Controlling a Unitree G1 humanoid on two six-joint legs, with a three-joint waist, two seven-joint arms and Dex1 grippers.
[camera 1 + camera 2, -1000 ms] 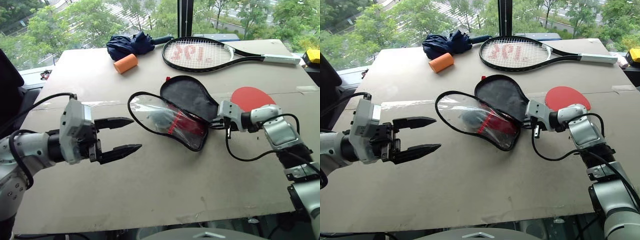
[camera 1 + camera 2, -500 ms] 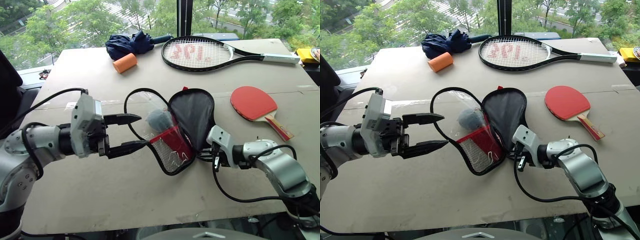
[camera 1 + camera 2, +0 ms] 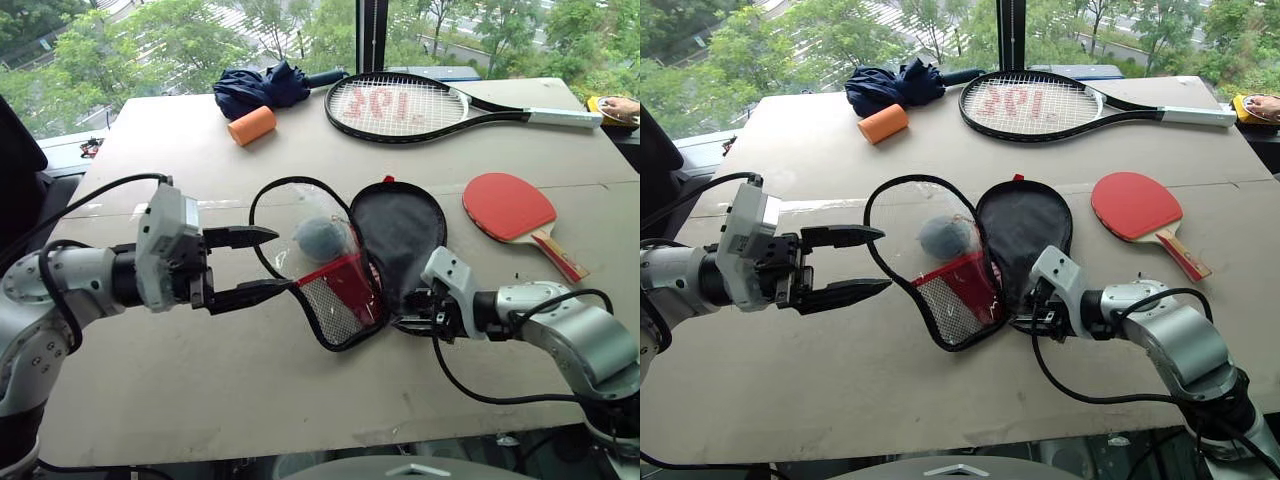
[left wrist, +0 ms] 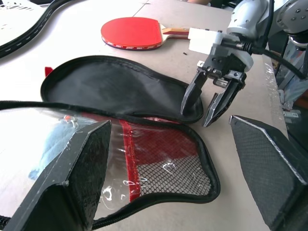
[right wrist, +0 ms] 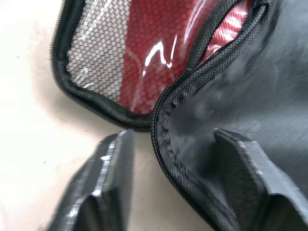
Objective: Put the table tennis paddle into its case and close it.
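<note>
Head views: case [image 3: 350, 255] lies splayed open mid-worktop [image 3: 300, 400], clear half with mesh pocket on the robot's left, black fabric half on its right — likely spread flat so the paddle can drop in. Paddle [image 3: 510, 208] sits just right of the case, red face up, handle pointing toward the robot, not yet inside. Left end effector [image 3: 245, 267] reaches in level from the left, wide, empty, tips at the clear half's rim, lower finger touching or nearly so; probably there to pin that flap. Right end effector [image 3: 1025, 312] is low at the case's near hinge end, forearm bent across in front, pointing left.

Left wrist view: looking over the clear half [image 4: 139, 159] between its own spread fingers [image 4: 72, 178]; beyond it the right end effector [image 4: 209, 103] angles down, fingers parted, empty, tips at the black half's rim.

Right wrist view: fingers [image 5: 108, 178] apart, straddling the zip rim [image 5: 163, 120] where both halves meet, gripping nothing.

Strung racket, orange roll and dark bundle lie far behind the case, unused.
</note>
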